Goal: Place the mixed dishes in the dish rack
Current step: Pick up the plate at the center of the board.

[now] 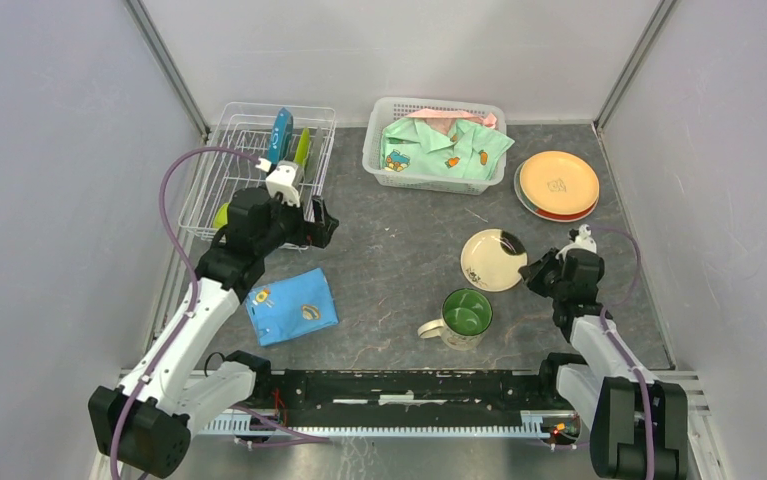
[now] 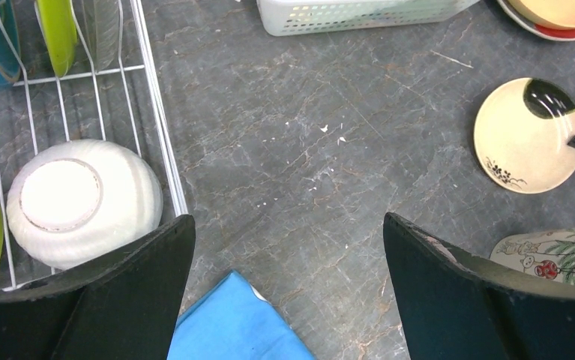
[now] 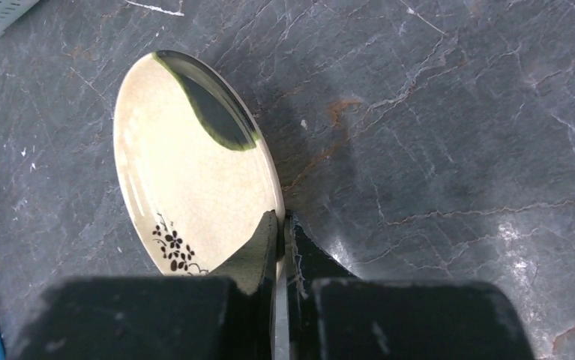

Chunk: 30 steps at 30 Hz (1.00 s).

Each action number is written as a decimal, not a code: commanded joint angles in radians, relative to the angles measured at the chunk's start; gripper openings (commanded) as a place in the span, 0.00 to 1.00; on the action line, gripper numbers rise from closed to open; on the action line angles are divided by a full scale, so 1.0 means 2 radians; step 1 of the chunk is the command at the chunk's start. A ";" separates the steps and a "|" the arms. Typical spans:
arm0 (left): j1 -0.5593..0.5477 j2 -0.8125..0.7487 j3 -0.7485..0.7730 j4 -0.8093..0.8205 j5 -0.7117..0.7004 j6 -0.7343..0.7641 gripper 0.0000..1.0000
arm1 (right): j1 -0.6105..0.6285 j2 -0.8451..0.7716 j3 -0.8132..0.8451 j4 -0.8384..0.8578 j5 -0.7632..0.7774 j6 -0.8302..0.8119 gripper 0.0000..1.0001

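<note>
Cream plate (image 3: pixel 194 165) pinched at its right rim by the right fingers (image 3: pixel 258 255); left fingers (image 2: pixel 142 285) gape wide beside the rack (image 1: pixel 217 165). Next, I'd say: lift, carry it far left

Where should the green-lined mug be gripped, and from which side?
The mug stands upright with its mouth open and its handle pointing towards the left arm. It is probably best to come from above and pinch the wall on its right side, one finger inside, clear of the handle.

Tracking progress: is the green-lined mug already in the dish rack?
No, the mug stands on the table beside the cream plate, well apart from the dish rack.
</note>
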 commanded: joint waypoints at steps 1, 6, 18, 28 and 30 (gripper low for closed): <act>-0.002 0.009 0.022 0.001 -0.006 -0.020 1.00 | 0.001 -0.010 0.044 -0.045 -0.009 0.021 0.00; -0.002 0.012 0.036 0.014 0.030 -0.034 1.00 | 0.002 -0.004 0.112 -0.068 -0.039 0.059 0.00; -0.016 0.026 0.071 0.061 0.107 0.018 0.90 | 0.053 0.015 0.220 -0.068 -0.116 0.135 0.00; -0.127 0.009 0.006 0.137 0.200 0.146 0.81 | 0.149 0.062 0.221 -0.007 -0.172 0.201 0.00; -0.158 -0.002 0.000 0.130 0.204 0.200 0.80 | 0.167 0.069 0.227 -0.008 -0.164 0.200 0.00</act>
